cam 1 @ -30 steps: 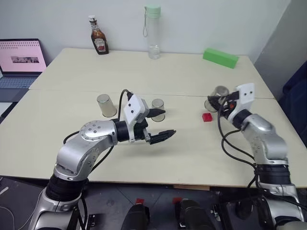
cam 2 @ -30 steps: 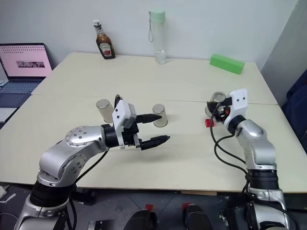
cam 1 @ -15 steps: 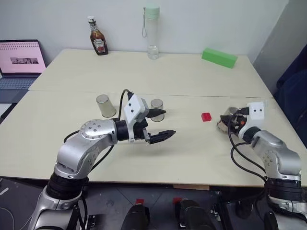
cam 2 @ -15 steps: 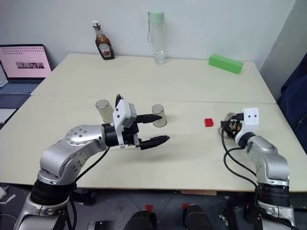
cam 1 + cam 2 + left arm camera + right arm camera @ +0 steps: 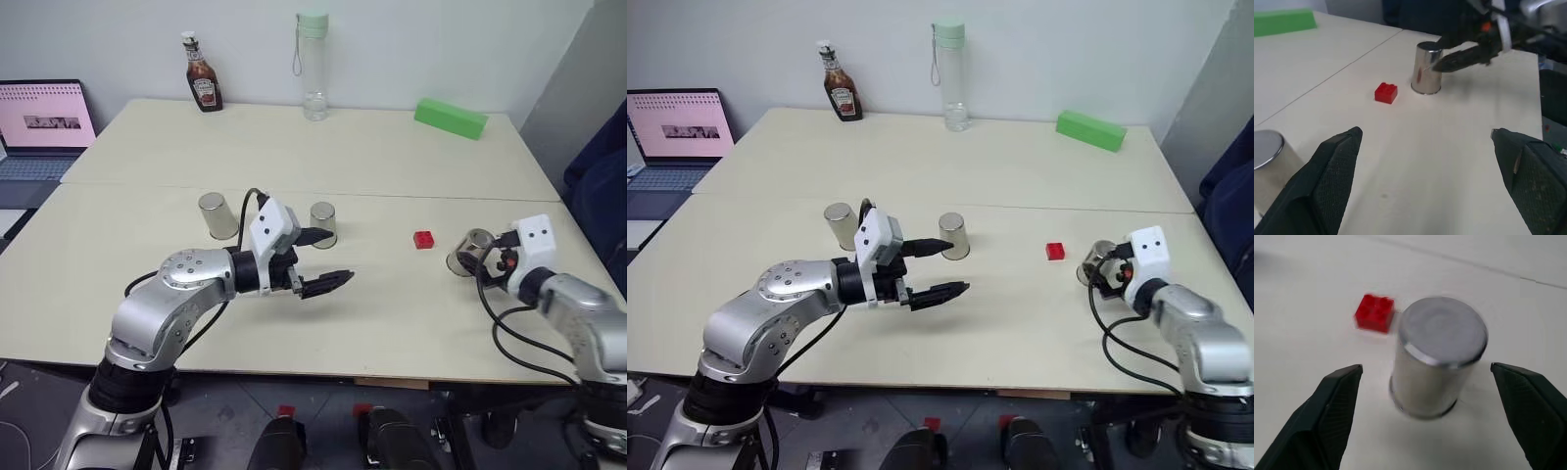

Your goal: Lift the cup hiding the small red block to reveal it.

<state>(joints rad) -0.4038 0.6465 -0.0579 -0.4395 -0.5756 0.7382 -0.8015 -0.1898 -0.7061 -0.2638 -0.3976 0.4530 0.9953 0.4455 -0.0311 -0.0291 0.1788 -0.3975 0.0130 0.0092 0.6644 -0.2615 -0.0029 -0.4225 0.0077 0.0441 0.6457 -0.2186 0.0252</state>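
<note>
Looking over the table [image 5: 147, 294], you have the cup [image 5: 471, 251] set mouth-down on its right side, standing upright just beside the small red block [image 5: 423, 239], which lies uncovered, near the cup but not touching it. Your right gripper [image 5: 1425, 382] sits just to the right of the cup with its fingers spread wide to either side and holding nothing. Your left gripper [image 5: 324, 260] hovers above the table's middle, fingers parted and empty, near a second cup [image 5: 322, 224]; a third cup [image 5: 217, 215] stands further left.

Judge the cup as light, rigid thin metal: it will not give under the fingers, but its smooth, slightly tapered wall is likely slippery, so a loose pinch could let it slide or tip. If you need to take it again, close across the middle of the wall, below the flat closed top and above the rim, with the fingers on opposite sides. The block is tiny and light, so a brushing finger or cup rim could easily knock it away. With the block in the open, the reveal looks done.
</note>
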